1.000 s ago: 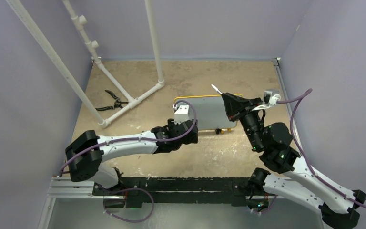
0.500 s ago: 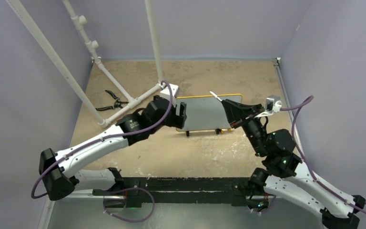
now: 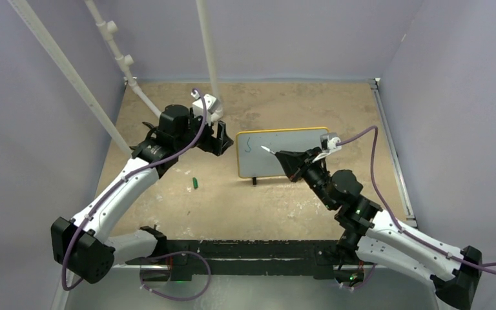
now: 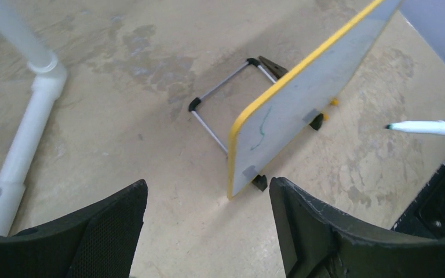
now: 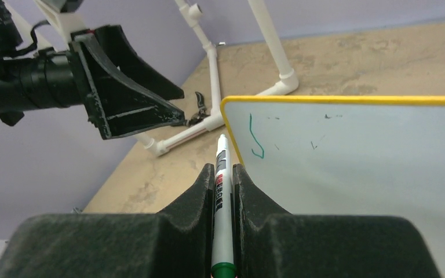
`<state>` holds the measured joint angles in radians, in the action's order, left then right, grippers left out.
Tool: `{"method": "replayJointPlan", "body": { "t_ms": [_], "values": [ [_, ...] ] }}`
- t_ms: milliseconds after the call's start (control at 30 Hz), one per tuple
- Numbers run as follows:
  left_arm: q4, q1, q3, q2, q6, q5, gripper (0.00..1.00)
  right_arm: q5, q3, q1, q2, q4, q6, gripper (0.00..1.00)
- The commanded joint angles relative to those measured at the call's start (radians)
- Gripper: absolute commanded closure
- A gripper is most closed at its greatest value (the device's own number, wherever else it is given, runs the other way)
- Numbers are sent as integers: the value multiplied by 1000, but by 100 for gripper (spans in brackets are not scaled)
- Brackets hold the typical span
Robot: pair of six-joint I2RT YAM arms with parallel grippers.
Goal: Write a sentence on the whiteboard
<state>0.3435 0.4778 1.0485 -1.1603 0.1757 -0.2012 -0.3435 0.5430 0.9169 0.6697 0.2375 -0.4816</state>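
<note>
Whiteboard position: the whiteboard [image 3: 297, 145] stands near the middle of the table [image 3: 297, 103], resting on its long lower edge on small black feet [image 4: 259, 182].
Whiteboard axis: its long axis runs left to right in the overhead view; the white face leans back and looks toward the arms' side.
Whiteboard support: a thin wire stand [image 4: 226, 98] props it from behind, as the left wrist view shows.
Sentence: only one curling green stroke [image 3: 248, 143] is on the board, close to its left end and running mostly top to bottom; a few faint specks lie further right.
Right gripper: the right gripper [image 5: 222, 174] is clamped tight on a marker [image 5: 221, 156], with the barrel squeezed between both fingers.
Marker axis: the marker lies in line with the fingers and its tip aims at the left part of the board, just right of the green stroke in the overhead view.
Marker tip: in the left wrist view it hangs in front of the white face with bare table showing between – not touching.
Left gripper: the left gripper [image 3: 223, 137] has its jaws spread wide and holds nothing; it hovers beside the board's left end, apart from the yellow frame.
Other things: a small green object [image 3: 194, 183] lies on the table left of the board, and a white pipe frame [image 3: 210, 58] stands at the far left.
</note>
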Motion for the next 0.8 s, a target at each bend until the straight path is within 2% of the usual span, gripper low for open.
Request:
{"method": "replayJointPlan", "body": {
  "t_ms": [0,167,300,467,633,767],
  "values": [
    [-131,-47,-6,-39,-130,-301,24,61,-39,-1,25,120,-39,100],
    [-104,-157,65,-109,-171,-430,25,130,-143,-21,30,299,-27,100],
    [-92,-163,107,-208,-171,-497,25,243,-148,-96,102,384,-19,100],
    [-133,-163,65,-205,-189,-485,25,340,-146,-163,138,464,32,100],
    [-172,-163,10,-178,-154,-430,25,524,-183,-267,168,535,46,100],
    [-202,-163,-14,-163,-133,-406,26,560,-210,-283,181,575,83,100]
  ]
}}
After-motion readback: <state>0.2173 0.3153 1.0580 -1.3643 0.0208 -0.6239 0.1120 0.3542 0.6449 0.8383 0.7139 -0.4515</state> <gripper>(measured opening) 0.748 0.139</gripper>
